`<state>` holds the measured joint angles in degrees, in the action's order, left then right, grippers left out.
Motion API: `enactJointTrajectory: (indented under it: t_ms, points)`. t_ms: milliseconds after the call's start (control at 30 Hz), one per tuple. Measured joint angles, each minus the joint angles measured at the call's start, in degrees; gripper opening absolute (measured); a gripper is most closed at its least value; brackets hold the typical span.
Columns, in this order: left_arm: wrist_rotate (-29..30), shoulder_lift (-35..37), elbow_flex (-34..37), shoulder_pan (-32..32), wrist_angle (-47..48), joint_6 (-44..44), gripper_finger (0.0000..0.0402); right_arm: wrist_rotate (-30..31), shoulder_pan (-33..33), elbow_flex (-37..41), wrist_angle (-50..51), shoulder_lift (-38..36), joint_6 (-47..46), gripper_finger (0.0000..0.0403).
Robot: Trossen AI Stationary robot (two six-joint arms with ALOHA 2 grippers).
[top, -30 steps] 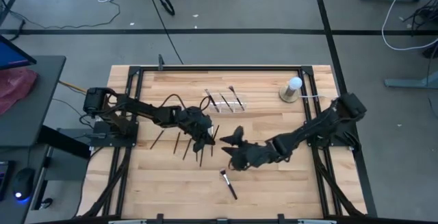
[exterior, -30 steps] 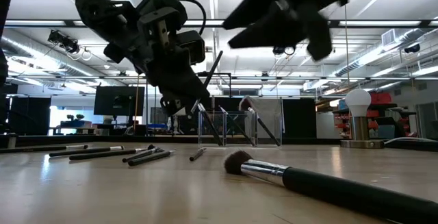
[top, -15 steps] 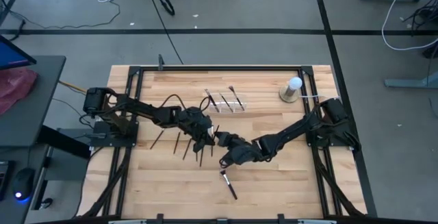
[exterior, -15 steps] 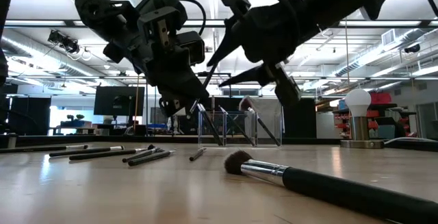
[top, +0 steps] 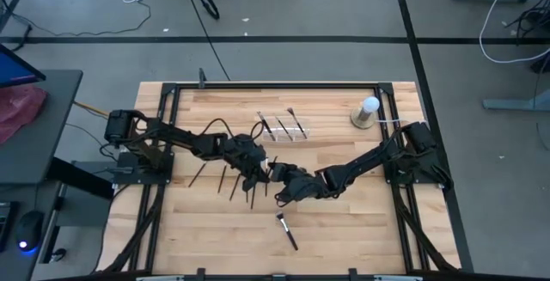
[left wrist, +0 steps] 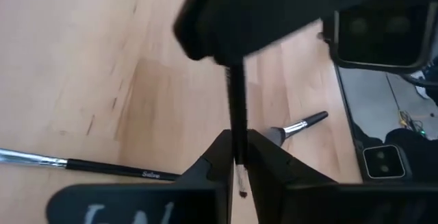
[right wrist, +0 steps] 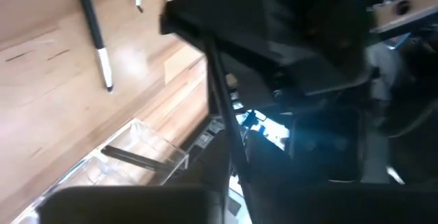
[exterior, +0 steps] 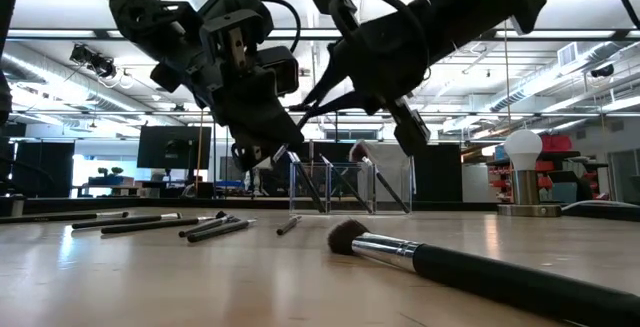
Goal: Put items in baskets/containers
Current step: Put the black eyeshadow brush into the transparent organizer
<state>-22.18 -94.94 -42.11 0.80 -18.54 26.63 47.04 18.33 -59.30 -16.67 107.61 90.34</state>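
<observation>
High view first: we've got both arms meeting over the middle of the table (top: 344, 221), the left gripper (top: 254, 176) and the right gripper (top: 280, 186) practically nose to nose. The left wrist view shows the left fingers (left wrist: 217, 157) clenched on a thin dark brush (left wrist: 237, 114), which runs up to the right gripper's body. In the right wrist view we see that same brush (right wrist: 222, 107) passing between the right arm's own fingers, but we can't tell if they're actually pinching it or just sitting around it. Low view has the pair hanging above the wood, the brush slanting between them. The clear organiser tray (top: 284, 131) sits toward the far side of the table with a few brushes in it, near the white ball on a tan base (top: 366, 113). A bunch of loose brushes (top: 225, 180) lies on the wood just beside the left gripper, and one bigger fluffy-tipped brush (top: 286, 230) lies alone nearer the front edge, well apart from the tray.
</observation>
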Motion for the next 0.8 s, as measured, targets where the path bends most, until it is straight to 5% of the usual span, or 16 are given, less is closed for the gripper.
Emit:
enactJointTrajectory:
  t_ms: [200,533,667,800]
  points:
    - [-0.14,-0.01,0.15,0.07,-3.84,-3.26,0.0073,1.23,1.15,0.02,6.32,-0.04,-13.8,0.0011]
    - [-5.4,8.25,-0.27,3.31,-7.47,-12.43,0.0238,-5.36,5.34,1.84,8.94,-0.2,-50.73,0.0008]
    - [-5.57,13.02,-0.15,1.74,-6.63,-22.23,0.0263,-10.45,6.39,5.02,2.21,-0.48,-63.58,0.0008]
    - [-1.65,15.03,-0.16,-3.26,-6.32,-33.03,0.0261,-16.45,7.56,10.05,-16.47,-0.63,-69.59,0.0007]
